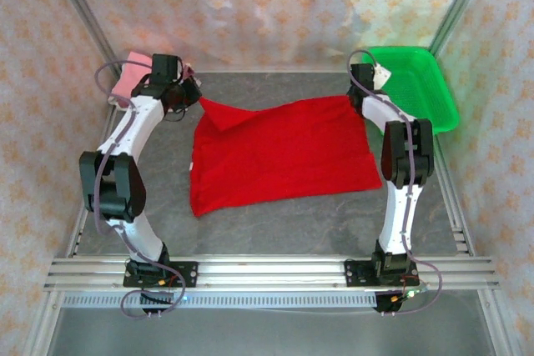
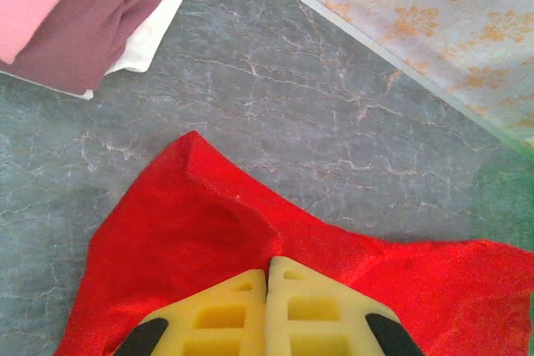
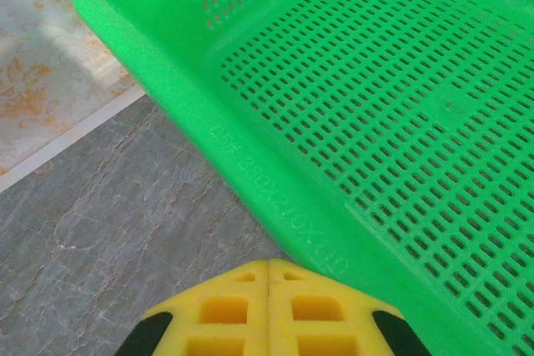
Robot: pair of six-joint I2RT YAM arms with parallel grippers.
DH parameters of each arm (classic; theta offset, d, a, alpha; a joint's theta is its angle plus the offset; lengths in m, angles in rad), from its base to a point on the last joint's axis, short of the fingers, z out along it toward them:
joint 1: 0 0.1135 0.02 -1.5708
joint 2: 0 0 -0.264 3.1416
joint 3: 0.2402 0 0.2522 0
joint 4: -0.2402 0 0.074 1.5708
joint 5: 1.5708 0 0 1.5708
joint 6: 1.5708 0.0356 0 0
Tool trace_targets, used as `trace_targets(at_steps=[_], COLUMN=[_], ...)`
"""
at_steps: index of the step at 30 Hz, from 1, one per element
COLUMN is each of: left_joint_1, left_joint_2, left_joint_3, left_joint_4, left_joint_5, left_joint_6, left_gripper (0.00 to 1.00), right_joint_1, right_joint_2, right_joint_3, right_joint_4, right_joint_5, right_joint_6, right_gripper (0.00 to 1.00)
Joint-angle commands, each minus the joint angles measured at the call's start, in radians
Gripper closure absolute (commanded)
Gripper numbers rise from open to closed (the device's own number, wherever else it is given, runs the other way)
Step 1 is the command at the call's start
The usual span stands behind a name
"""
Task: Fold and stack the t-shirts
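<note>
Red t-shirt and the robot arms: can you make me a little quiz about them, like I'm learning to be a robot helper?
1. True or false: the red t-shirt lies on the grey table.
2. What colour is the basket? A blue, B green, C yellow.
3. Left gripper or right gripper: which one is nearer the folded shirts?

Key: 1 true; 2 B; 3 left gripper.
</note>
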Motion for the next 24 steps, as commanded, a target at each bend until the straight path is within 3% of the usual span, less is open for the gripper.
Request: trace_targets(at_steps=[1, 12, 24], left_joint_1=[0.001, 0.000, 0.000], left_joint_2=[-0.043, -0.173, -0.296], left_joint_3=[-0.054, -0.229, -0.311], left_joint_4=[0.002, -0.006, -0.093], left_joint_5=[-0.040, -0.014, 0.023], left_joint_6=[0.004, -0.037, -0.043], left_gripper=[1.00, 1.00, 1.00], right_joint_1=[-0.034, -0.037, -0.037], right_joint_2=[-0.060, -0.130, -0.136], right_joint_3=[-0.020, -0.102, -0.176], right_joint_4=[0.031, 0.050, 0.121], right_joint_5=[0.038, 0.007, -0.065], right_joint_6=[-0.009, -0.010, -0.044], right_gripper=[1.00, 1.00, 1.00])
